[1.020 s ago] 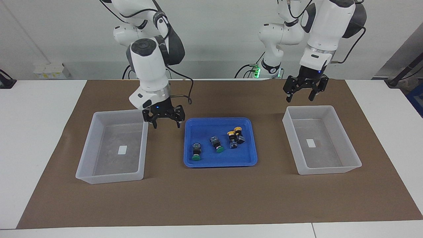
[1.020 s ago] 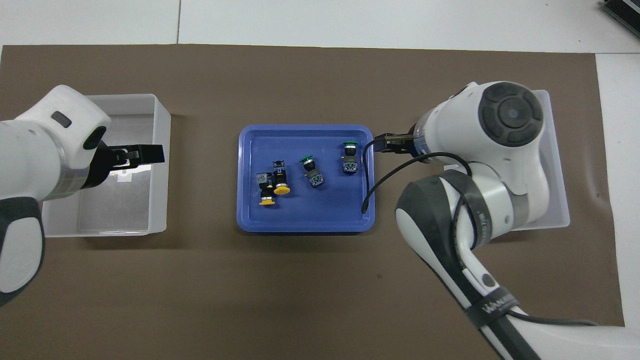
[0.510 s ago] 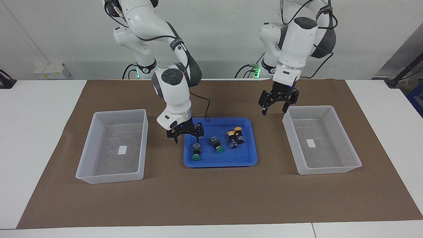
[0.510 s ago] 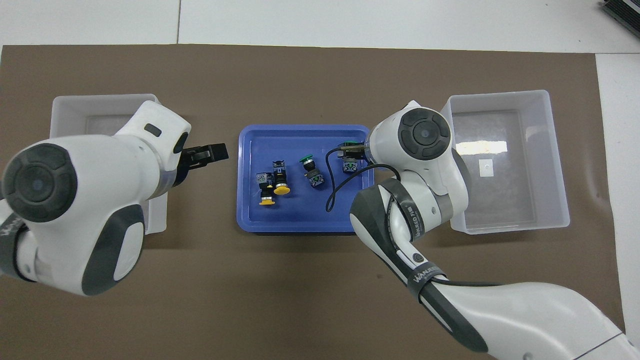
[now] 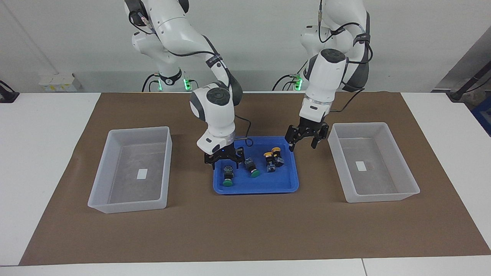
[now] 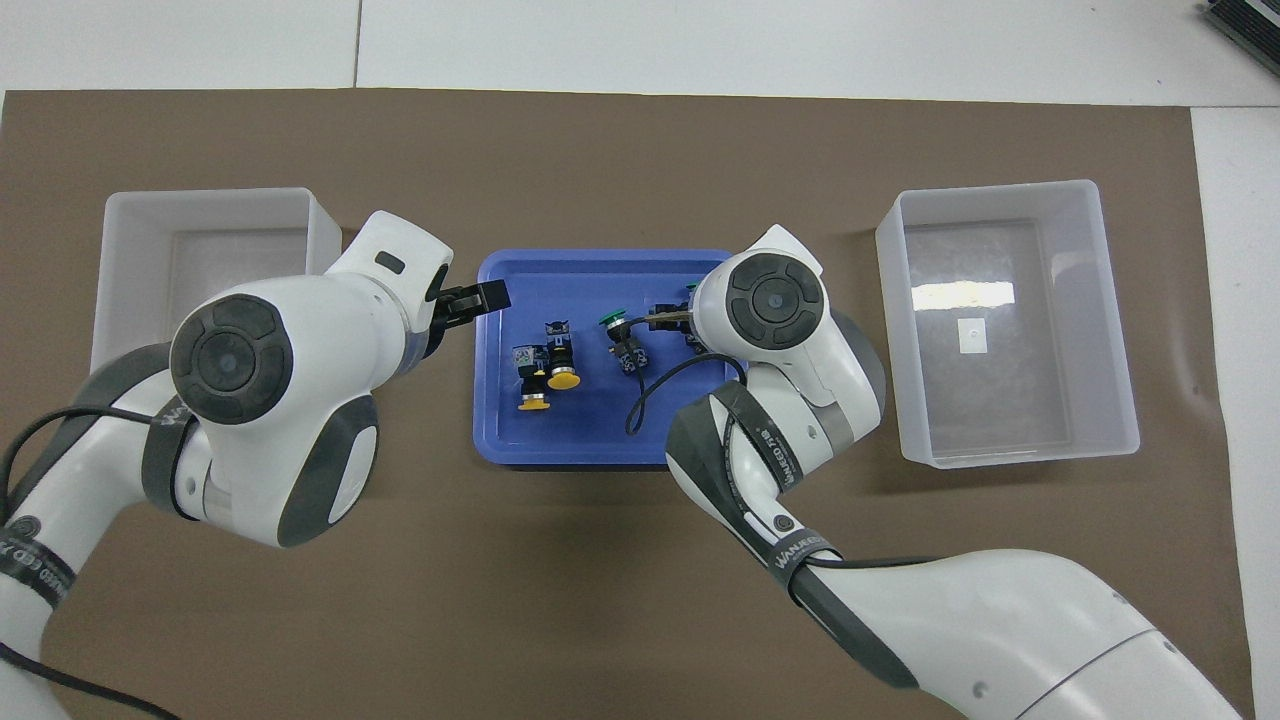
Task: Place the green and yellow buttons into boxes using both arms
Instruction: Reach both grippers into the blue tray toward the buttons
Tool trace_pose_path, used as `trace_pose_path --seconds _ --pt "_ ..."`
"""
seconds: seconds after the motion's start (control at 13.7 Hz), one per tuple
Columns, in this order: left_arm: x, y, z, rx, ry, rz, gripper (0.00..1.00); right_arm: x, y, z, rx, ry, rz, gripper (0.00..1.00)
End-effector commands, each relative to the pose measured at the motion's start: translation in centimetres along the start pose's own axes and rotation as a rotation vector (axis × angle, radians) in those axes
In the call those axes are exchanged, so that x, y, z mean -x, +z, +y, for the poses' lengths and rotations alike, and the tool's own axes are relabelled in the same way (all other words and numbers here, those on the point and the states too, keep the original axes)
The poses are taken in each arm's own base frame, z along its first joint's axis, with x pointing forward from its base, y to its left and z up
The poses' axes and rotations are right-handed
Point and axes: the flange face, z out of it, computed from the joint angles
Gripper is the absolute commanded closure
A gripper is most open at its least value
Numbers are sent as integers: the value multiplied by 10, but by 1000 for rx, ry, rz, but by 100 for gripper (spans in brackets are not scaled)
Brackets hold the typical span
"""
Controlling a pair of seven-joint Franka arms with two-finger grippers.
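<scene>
The right gripper (image 5: 224,160) is seen with its fingers spread wide and nothing between them, low over the tray (image 5: 285,184) at its right-arm end, straddling the body of a green button (image 5: 228,175) without a visible grip on it. The left gripper (image 5: 305,140) is also spread wide and empty, hanging over the tray's rim at the left-arm end, about midway along that side. Four buttons are found in the tray: the second green button (image 5: 251,167) lies just beside the first, and the two yellow buttons (image 5: 273,159) are huddled together toward the left-arm end, their caps pointing toward the robots. The tray is set in the middle of a brown mat (image 5: 245,230). One box (image 5: 132,170) stands at the right-arm end of the mat and the other box (image 5: 371,161) at the left-arm end, each holding only a small white label.
</scene>
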Motion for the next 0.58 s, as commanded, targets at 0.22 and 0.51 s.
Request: trace_pose_path --seconds 0.22,0.51 --pt "22 16 -11 22 -10 19 0 5 22 -7 -5 -17 31 21" --pt "29 26 -16 18 -8 14 0 9 27 -5 18 -51 45 100"
